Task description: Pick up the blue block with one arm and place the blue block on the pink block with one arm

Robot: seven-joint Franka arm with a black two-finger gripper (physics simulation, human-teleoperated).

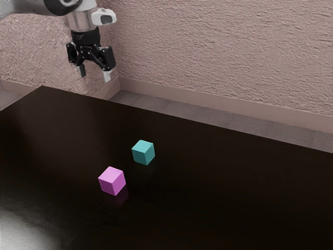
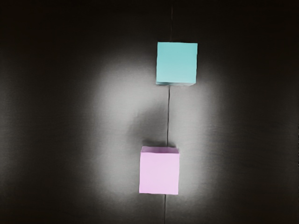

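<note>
ARM POISED OVER TWO CUBES: At the exterior view's upper left, high over the far edge of a dark, glossy table (image 1: 244, 203), a Franka arm's black two-finger gripper (image 1: 94, 74) hangs with its fingers spread and nothing between them. The blue block (image 1: 143, 152), a small matte cube of a teal shade, sits flat near the middle of the tabletop, well apart from the hand. Just beside it, toward the exterior view's lower left and not touching, rests the pink block (image 1: 112, 180), a matte cube of like size. From the wrist camera, the blue block (image 2: 176, 63) and pink block (image 2: 159, 170) lie below the hand with a bare strip of table between them. Both lie along a thin dark line that may be a seam or a reflection; it is hard to tell which.

The task appears to be at its opening step, the reach, with no pick-up yet made. The next move calls for lowering the open hand over the blue block, squaring the fingers to two opposite faces, and closing without nudging the pink neighbour. No brand, label or writing can be read on the cubes, the table or the rough-textured wall (image 1: 234, 47) behind.
</note>
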